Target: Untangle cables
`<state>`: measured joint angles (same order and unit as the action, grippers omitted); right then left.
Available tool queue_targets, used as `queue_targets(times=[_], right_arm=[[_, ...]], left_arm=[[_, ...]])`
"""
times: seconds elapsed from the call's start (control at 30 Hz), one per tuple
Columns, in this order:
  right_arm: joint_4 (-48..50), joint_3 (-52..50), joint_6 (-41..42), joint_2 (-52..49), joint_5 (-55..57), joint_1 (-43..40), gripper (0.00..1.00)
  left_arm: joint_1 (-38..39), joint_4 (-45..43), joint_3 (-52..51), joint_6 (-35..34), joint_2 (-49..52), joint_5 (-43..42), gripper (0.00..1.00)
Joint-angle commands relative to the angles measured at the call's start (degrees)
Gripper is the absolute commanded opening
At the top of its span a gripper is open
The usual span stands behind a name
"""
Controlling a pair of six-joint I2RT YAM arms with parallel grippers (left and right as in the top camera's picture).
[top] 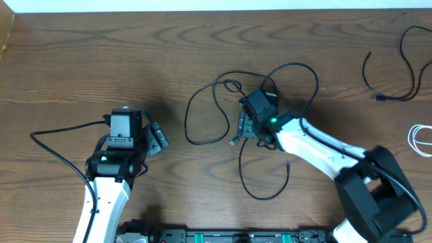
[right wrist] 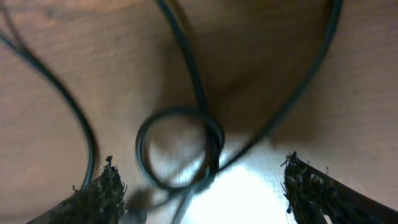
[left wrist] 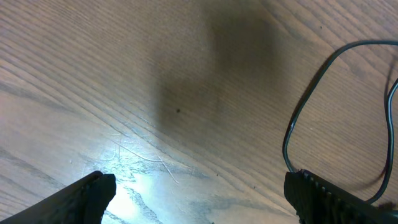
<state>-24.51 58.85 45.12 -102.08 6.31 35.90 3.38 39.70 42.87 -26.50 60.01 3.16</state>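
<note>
A black cable [top: 209, 108] lies tangled in loops at the table's middle. My right gripper [top: 246, 131] is open right over it. In the right wrist view a small knot-like loop of this cable [right wrist: 180, 149] lies between the spread fingertips [right wrist: 102, 193] of the right gripper [right wrist: 202, 196], held by neither. My left gripper [top: 156, 138] stands open to the left of the tangle, above bare wood. In the left wrist view the left gripper [left wrist: 199, 199] has nothing between its fingers, and a bend of the black cable [left wrist: 305, 106] runs by its right finger. A second black cable [top: 391, 74] and a white cable [top: 420, 138] lie apart at the right.
The wooden table [top: 101, 61] runs to a pale edge at the top. A thick black wire [top: 61, 135] trails from the left arm. The robot base rail [top: 229, 236] lies along the front edge.
</note>
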Motion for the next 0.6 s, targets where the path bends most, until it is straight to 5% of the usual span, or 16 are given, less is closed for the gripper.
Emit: queue_targets(times=[0.0, 0.17, 0.2, 0.3, 0.57], right_arm=[[1.9, 0.1, 1.5, -3.5, 2.6, 0.0, 0.68], [2.1, 0.1, 1.6, -3.9, 2.4, 0.0, 0.39], [2.1, 0.1, 1.6, -4.0, 2.4, -0.2, 0.22], [2.0, 0.1, 1.6, -4.0, 2.4, -0.7, 0.01], [5.0, 1.2, -3.3, -3.9, 3.9, -3.2, 0.01]], left_arm=[[-0.3, 0.2, 0.3, 1.1, 0.2, 0.5, 0.93], [-0.3, 0.2, 0.3, 1.1, 0.2, 0.5, 0.94], [-0.3, 0.2, 0.3, 1.1, 0.2, 0.5, 0.93], [-0.3, 0.2, 0.3, 1.1, 0.2, 0.5, 0.93], [-0.3, 0.2, 0.3, 1.1, 0.2, 0.5, 0.93]])
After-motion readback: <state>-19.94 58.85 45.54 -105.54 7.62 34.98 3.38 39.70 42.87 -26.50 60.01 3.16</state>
